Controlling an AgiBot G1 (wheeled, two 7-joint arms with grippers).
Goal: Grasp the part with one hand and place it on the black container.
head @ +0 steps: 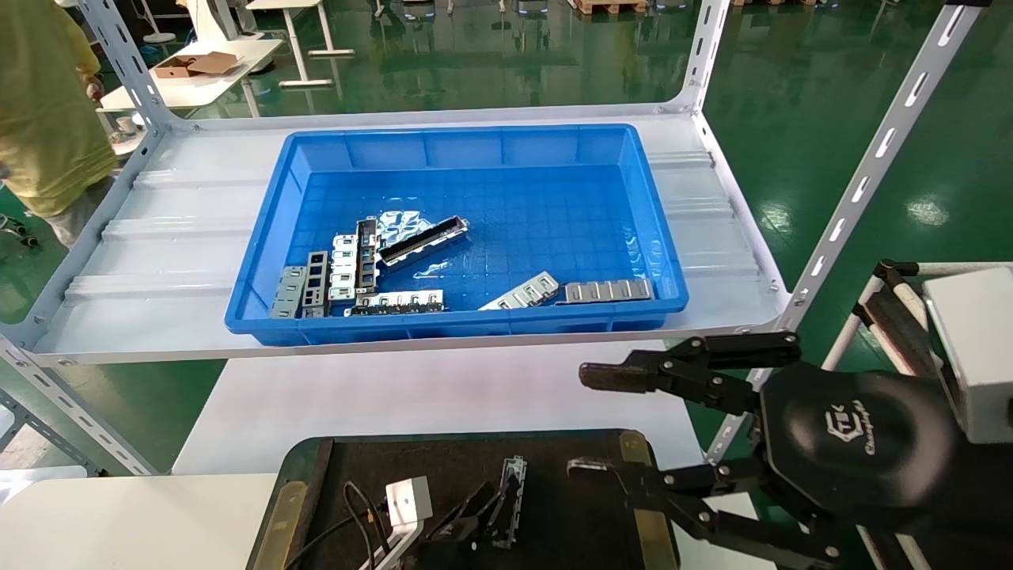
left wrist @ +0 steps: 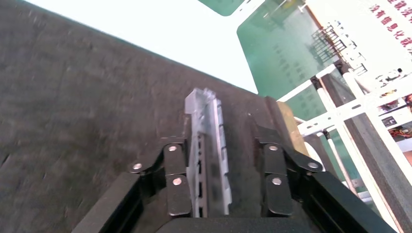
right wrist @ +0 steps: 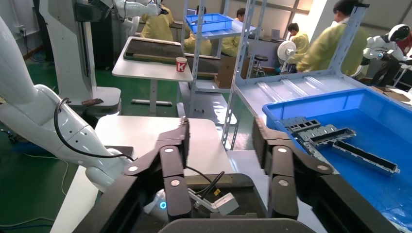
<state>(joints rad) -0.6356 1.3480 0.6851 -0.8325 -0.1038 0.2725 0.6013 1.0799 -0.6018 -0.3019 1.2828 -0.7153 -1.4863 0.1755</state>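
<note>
The part is a short silver-grey channel piece lying on the black container, near its middle. In the left wrist view the part lies flat on the mat between my left gripper's fingers. One finger is right beside the part and the other stands clear of it. My left gripper is open and low over the tray. My right gripper is open and empty, hovering at the tray's right edge; it also shows in its own wrist view.
A blue bin on the white shelf behind the tray holds several more metal pieces and flat plates. Shelf uprights stand on the right. A white table lies under the tray. A person stands at far left.
</note>
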